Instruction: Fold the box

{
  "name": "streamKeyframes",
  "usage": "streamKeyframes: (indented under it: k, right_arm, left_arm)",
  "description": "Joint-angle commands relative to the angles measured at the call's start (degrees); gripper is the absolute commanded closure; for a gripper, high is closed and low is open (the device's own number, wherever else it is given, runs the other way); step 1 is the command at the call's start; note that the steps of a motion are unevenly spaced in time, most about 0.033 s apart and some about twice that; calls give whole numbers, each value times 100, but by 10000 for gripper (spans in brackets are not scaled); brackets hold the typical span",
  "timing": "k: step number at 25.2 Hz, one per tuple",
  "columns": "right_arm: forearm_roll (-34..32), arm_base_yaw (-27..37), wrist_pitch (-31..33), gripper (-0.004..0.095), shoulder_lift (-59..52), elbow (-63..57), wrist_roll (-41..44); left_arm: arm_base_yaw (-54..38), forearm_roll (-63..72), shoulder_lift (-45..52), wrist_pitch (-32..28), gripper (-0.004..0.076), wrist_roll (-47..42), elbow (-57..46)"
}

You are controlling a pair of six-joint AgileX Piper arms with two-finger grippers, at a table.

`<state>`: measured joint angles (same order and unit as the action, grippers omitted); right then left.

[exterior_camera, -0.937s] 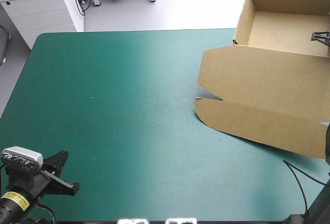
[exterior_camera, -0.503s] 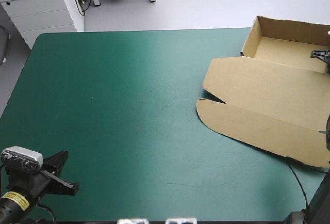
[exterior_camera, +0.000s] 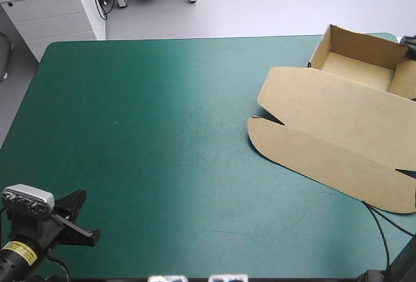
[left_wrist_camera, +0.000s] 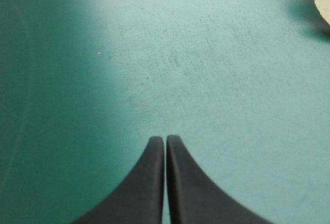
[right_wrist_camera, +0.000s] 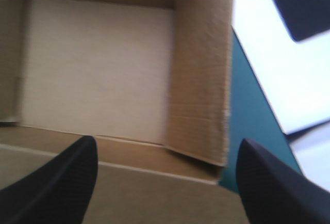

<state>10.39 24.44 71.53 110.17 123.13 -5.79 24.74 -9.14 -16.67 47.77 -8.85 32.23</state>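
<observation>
High view and both wrist views. The box (exterior_camera: 338, 119), brown board, lies at the right side of the table (exterior_camera: 162, 132), reaching toward its far right corner and running past the picture's right edge. Its walls are raised into an open tray (exterior_camera: 356, 67) at the far end. The lid (exterior_camera: 325, 103) lies flat on the teal-green cover on the near side of the tray, and a rounded front flap (exterior_camera: 318, 158) continues from it toward the near edge. The left gripper (left_wrist_camera: 165, 139) sits over bare cover near the near left corner, well apart from the box, its black fingers pressed together into one point with nothing between them. The right gripper (right_wrist_camera: 167, 141) is above the tray, looking down into it. Its fingers stand wide apart, empty, with the tray's pale floor (right_wrist_camera: 98, 64) and one side wall (right_wrist_camera: 201, 74) ahead of them.
</observation>
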Motion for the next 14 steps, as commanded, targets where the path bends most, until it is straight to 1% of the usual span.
streamKeyframes:
  k: [1, 2, 3, 4, 5, 6, 7, 9, 10, 11, 12, 13, 14]
  right_arm:
    - [1905, -4, -2, 457, -992, 174, -645]
    - [2396, -19, -2, 538, -1119, 174, -851]
    - [2905, -91, -2, 645, -1234, 174, -1019]
    - [3227, -191, -2, 757, -1338, 174, -1145]
    - [3330, -319, -2, 870, -1454, 174, -1246]
    - [3278, -497, -2, 922, -1578, 174, -1217]
    - [3186, -668, -2, 908, -1673, 174, -1212]
    - [2857, -1096, -2, 907, -1874, 174, -1212]
    - [2360, -1661, -2, 907, -2091, 150, -1212]
    - [2091, -1964, -15, 907, -2204, 120, -1212]
    - [1261, -2576, -152, 907, -2490, -79, -1108]
    - [788, -2873, -287, 907, -2669, -261, -1005]
    - [105, -3253, -527, 908, -2958, -607, -800]
  left_arm:
    - [-9, -22, -61, -268, 731, -74, 140]
    - [-9, -22, -61, -236, 731, -74, 140]
    - [-9, -22, -61, -199, 731, -74, 140]
    - [-9, -22, -61, -162, 731, -74, 140]
    - [-9, -22, -61, -111, 731, -74, 140]
    - [-9, -22, -61, -48, 731, -74, 130]
    - [-9, -22, -61, 3, 731, -74, 133]
    - [-9, -22, -61, 93, 731, -74, 117]
    - [-9, -22, -61, 102, 731, -74, 50]
    - [-9, -22, -61, 102, 731, -74, -3]
    - [-9, -22, -61, 102, 731, -74, -146]
    - [-9, -22, -61, 102, 731, -74, -225]
    - [-9, -22, -61, 76, 731, -74, -318]
